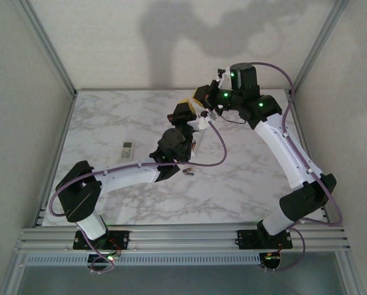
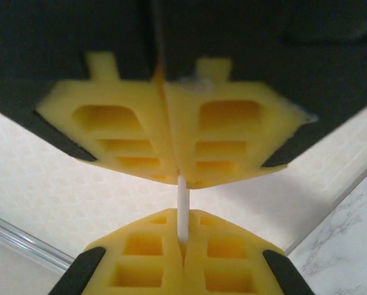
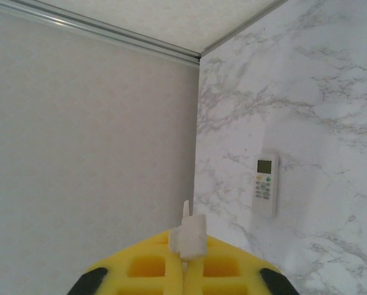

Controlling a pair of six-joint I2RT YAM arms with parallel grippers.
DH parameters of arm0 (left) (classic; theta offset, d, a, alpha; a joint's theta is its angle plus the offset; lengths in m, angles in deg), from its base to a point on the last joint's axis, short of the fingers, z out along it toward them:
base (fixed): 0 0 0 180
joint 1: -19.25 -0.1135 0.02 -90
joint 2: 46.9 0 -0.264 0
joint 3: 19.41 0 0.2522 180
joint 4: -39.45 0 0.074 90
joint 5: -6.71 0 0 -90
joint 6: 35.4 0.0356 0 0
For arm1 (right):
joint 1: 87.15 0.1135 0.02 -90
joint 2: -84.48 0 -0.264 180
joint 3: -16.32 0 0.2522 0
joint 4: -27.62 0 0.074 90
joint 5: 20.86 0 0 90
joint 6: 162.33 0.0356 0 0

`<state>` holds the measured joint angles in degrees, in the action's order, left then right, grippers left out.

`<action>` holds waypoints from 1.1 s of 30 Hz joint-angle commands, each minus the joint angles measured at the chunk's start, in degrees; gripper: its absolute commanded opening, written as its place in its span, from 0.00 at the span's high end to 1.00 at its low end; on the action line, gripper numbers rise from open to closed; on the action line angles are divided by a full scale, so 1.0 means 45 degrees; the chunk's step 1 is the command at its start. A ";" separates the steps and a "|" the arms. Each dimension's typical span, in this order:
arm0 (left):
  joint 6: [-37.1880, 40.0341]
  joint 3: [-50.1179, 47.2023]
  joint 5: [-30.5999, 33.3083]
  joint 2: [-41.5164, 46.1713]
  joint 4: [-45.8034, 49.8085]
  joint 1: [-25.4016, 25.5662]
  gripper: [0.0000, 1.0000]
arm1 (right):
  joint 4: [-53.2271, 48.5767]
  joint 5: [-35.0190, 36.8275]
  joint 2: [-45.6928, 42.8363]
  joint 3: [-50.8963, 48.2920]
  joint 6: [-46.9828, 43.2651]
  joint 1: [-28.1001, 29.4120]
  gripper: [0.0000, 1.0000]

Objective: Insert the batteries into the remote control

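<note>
Above the middle of the table, my left gripper [image 1: 185, 109] and right gripper [image 1: 201, 98] meet tip to tip. Both are shut on one thin white plastic piece [image 2: 183, 206]. In the left wrist view it stands edge-on between my own yellow pads [image 2: 146, 252] below and the right gripper's pads [image 2: 226, 132] above. In the right wrist view the white piece [image 3: 189, 236] sticks up from the closed yellow pads [image 3: 146, 267], with a small tab on top. A white remote [image 1: 128, 149] with a small screen lies face up on the marble, also seen as the remote [image 3: 266, 184]. Two small dark batteries lie by the left forearm.
A pale object [image 1: 196, 145] lies partly hidden behind the left wrist. The marble table [image 1: 244, 178] is walled in by grey panels and aluminium posts [image 1: 48, 49]. An aluminium rail [image 1: 183, 236] runs along the near edge, carrying both arm bases.
</note>
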<state>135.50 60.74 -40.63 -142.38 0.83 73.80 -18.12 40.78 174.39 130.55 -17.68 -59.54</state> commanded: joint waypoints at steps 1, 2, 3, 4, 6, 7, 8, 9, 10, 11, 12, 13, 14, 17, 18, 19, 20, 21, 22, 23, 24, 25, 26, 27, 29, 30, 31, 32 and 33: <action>-0.1041 0.0614 -0.0396 0.0239 0.1100 0.0047 0.86 | -0.0215 0.0060 0.0154 0.0590 -0.0516 0.0093 0.97; -0.1802 0.0703 -0.0516 0.0507 0.2083 0.0066 0.69 | -0.0354 0.0198 0.0222 0.0702 -0.0824 0.0050 0.99; -0.2817 0.0814 -0.0715 0.0814 0.3160 0.0076 0.57 | -0.0426 0.0284 0.0283 0.0819 -0.1182 -0.0036 0.99; -0.4303 0.0940 -0.1136 0.1308 0.4817 0.0087 0.46 | -0.0507 0.0326 0.0383 0.0904 -0.1730 -0.0166 0.99; -0.7557 0.1150 -0.2692 0.2449 0.8025 -0.0051 0.31 | -0.0686 0.0209 0.0691 0.1031 -0.3139 -0.0532 1.00; -0.9394 0.1156 -0.3536 0.3122 0.9238 -0.0255 0.25 | -0.0874 0.0119 0.0910 0.1068 -0.4107 -0.0732 1.00; -1.0953 0.1094 -0.4309 0.3697 0.9933 -0.0517 0.21 | -0.1030 0.0047 0.1085 0.1025 -0.5039 -0.0890 1.00; -1.2693 0.0969 -0.5355 0.4345 1.0700 -0.0983 0.16 | -0.1191 0.0080 0.1308 0.0897 -0.6058 -0.1014 1.00; -1.4589 0.0851 -0.6820 0.4968 1.1394 -0.1688 0.13 | -0.1197 0.0044 0.1512 0.0671 -0.7066 -0.1091 1.00; -1.6070 0.0705 -0.8016 0.5428 1.1790 -0.2385 0.12 | -0.1107 -0.0073 0.1669 0.0392 -0.7835 -0.1132 1.00; -1.7587 0.0423 -0.9347 0.5887 1.2090 -0.3198 0.08 | -0.0947 -0.0172 0.1847 -0.0044 -0.8550 -0.1135 1.00; -1.8747 0.0157 -1.0630 0.6227 1.2330 -0.3907 0.07 | -0.0759 -0.0604 0.2077 -0.0370 -0.9173 -0.1151 1.00; -1.9468 0.0003 -1.1488 0.6426 1.2608 -0.4429 0.07 | -0.0604 -0.0966 0.2282 -0.0658 -0.9602 -0.1145 1.00; -2.0818 -0.0216 -1.3122 0.6720 1.3760 -0.5479 0.06 | 0.0215 -0.1425 0.2896 -0.1704 -1.0426 -0.1142 1.00; -2.1108 -0.0303 -1.3473 0.6809 1.4028 -0.5714 0.05 | 0.0667 -0.1523 0.3050 -0.2166 -1.0647 -0.1142 1.00; -2.1350 -0.0486 -1.3738 0.6930 1.4136 -0.5861 0.04 | 0.1253 -0.1569 0.3168 -0.2713 -1.0838 -0.1142 1.00; -2.1512 -0.0668 -1.3909 0.7025 1.4174 -0.5974 0.01 | 0.1767 -0.1617 0.3208 -0.3209 -1.0942 -0.1142 1.00; -2.1641 -0.0891 -1.3988 0.7160 1.4176 -0.6007 0.01 | 0.2404 -0.1627 0.3294 -0.3739 -1.1026 -0.1137 1.00; -2.1735 -0.1158 -1.3961 0.7307 1.4105 -0.6027 0.00 | 0.2835 -0.1621 0.3376 -0.4147 -1.1103 -0.1151 1.00; -2.1802 -0.1425 -1.3932 0.7439 1.4008 -0.6027 0.01 | 0.3137 -0.1541 0.3484 -0.4429 -1.1198 -0.1140 1.00; -2.1907 -0.1728 -1.3884 0.7585 1.3879 -0.6046 0.00 | 0.3424 -0.1461 0.3628 -0.4711 -1.1326 -0.1150 1.00; -2.1976 -0.2001 -1.3877 0.7689 1.3765 -0.6056 0.00 | 0.3632 -0.1523 0.3802 -0.4915 -1.1427 -0.1154 1.00; -2.2016 -0.2206 -1.3899 0.7731 1.3695 -0.6052 0.00 | 0.3795 -0.1680 0.3962 -0.5041 -1.1460 -0.1148 1.00; -2.2059 -0.2384 -1.3930 0.7746 1.3613 -0.6055 0.01 | 0.3914 -0.1930 0.4166 -0.5149 -1.1453 -0.1129 1.00; -2.2129 -0.2595 -1.4000 0.7712 1.3593 -0.6066 0.01 | 0.4144 -0.1975 0.4516 -0.5321 -1.1406 -0.1136 1.00; -2.2164 -0.2641 -1.4009 0.7683 1.3592 -0.6066 0.01 | 0.4270 -0.1923 0.4661 -0.5405 -1.1367 -0.1132 1.00; -2.2207 -0.2691 -1.4009 0.7651 1.3599 -0.6067 0.00 | 0.4397 -0.1865 0.4761 -0.5467 -1.1241 -0.1133 1.00; -2.2228 -0.2731 -1.4042 0.7656 1.3571 -0.6062 0.00 | 0.4427 -0.1633 0.4896 -0.5427 -1.1017 -0.1126 1.00; -2.2236 -0.2796 -1.4048 0.7662 1.3526 -0.6066 0.01 | 0.4297 -0.1252 0.5115 -0.5310 -1.0721 -0.1126 1.00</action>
<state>37.34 48.70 -101.98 -109.55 62.65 47.15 -1.71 34.05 195.39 106.70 -66.97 -64.87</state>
